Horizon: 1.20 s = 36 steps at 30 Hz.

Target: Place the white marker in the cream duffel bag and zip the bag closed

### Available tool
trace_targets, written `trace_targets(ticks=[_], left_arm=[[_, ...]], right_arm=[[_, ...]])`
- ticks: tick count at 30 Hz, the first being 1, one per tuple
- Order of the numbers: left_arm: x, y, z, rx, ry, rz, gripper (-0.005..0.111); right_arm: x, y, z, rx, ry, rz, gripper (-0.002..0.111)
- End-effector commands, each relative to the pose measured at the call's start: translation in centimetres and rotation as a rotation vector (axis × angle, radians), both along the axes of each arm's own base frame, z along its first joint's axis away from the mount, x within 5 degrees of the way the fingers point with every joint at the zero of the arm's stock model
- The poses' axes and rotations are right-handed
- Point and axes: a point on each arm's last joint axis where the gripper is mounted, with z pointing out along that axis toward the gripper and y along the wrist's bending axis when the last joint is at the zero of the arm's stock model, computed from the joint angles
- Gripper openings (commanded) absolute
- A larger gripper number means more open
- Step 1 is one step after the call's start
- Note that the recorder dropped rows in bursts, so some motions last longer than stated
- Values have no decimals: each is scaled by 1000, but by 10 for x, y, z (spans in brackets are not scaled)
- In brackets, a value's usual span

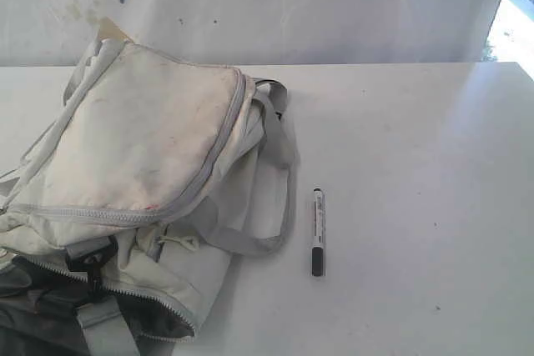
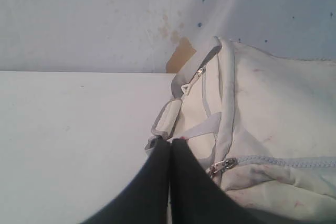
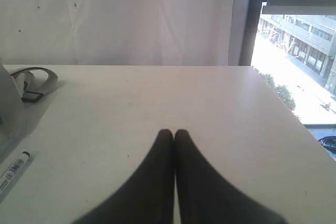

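White covers the whole table (image 1: 417, 139), a plain matt top on which only a few small dark specks are seen. Behind it a pale wall (image 1: 292, 6) is shown, blotched with brownish stains and dotted with small dark spots. At the right end of the room a window (image 3: 299, 51) with a dark frame is seen, and sunlit buildings (image 3: 304, 40) are made out through it. The cream bag (image 1: 142, 147) is laid on the left part of the table, stained on its upper panel. Its top zip is drawn shut, and its near end is unzipped so that dark lining is exposed. A grey strap (image 1: 279, 164) is looped out from its right side. The marker (image 1: 318, 231) is laid flat on the bare table just to the right of that strap, apart from it and outside the bag, with its black cap turned toward the near edge. The left gripper (image 2: 170, 142) is shown with its dark fingers pressed together and nothing between them, held close against the end of the bag; whether it is touched cannot be told. The right gripper (image 3: 174, 132) is likewise pressed together and empty, held over bare table, well apart from the marker.
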Motion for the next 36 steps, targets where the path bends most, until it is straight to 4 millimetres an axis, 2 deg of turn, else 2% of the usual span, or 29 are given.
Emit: trace_targets(ticks=[1, 12, 22, 27, 31, 36], left_arm=[[0, 0, -2, -8, 3, 0, 0], [0, 0, -2, -8, 3, 0, 0], [0, 0, -1, -16, -7, 0, 0], [0, 0, 3, -95, -53, 5, 0], [-4, 0, 29, -167, -119, 6, 0], [-13, 0, 63, -169, -182, 3, 0]], right_arm=[[0, 0, -2, 2, 1, 1, 0], [0, 0, -1, 9, -6, 1, 0], [0, 1, 10, 15, -131, 7, 0], [-4, 1, 32, 24, -195, 8, 0], [-11, 0, 58, 69, -252, 10, 0], [-21, 0, 83, 91, -244, 6, 0]])
